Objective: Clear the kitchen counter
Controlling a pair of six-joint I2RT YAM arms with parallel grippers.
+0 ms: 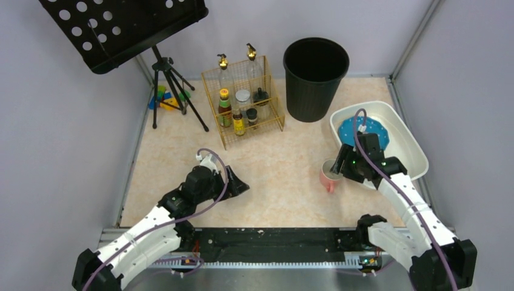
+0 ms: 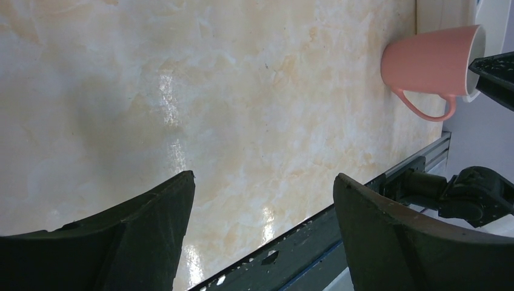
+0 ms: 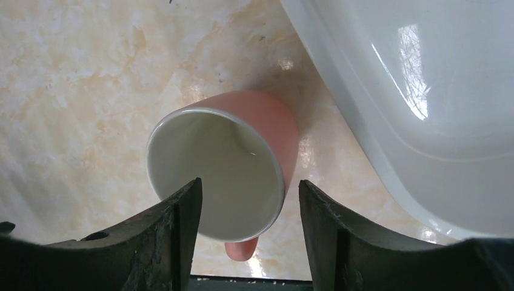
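**A:** Where is the pink mug (image 1: 329,177) relative to the arms?

**B:** It stands upright on the table (image 1: 279,176), just beside the left wall of the white tub (image 3: 424,91). Its mouth faces up and its handle points toward the near edge. The right end effector (image 3: 248,194) hangs right over it.

**A:** Is it gripping the mug?

**B:** No, the jaws are spread. One finger sits over the mug's mouth and the other is outside its tub-side wall. I can't tell whether either one touches the rim.

**A:** And the left arm?

**B:** The left end effector (image 2: 265,182) is also spread, with nothing between its jaws. It is low over bare table, well apart from the mug.

**A:** So the right arm takes it?

**B:** I'd say so. The mug's axis is vertical and the wall lies between the fingers, so pinching that wall looks like the natural grasp. The tub, with a blue plate (image 1: 376,130) in it, is right alongside.
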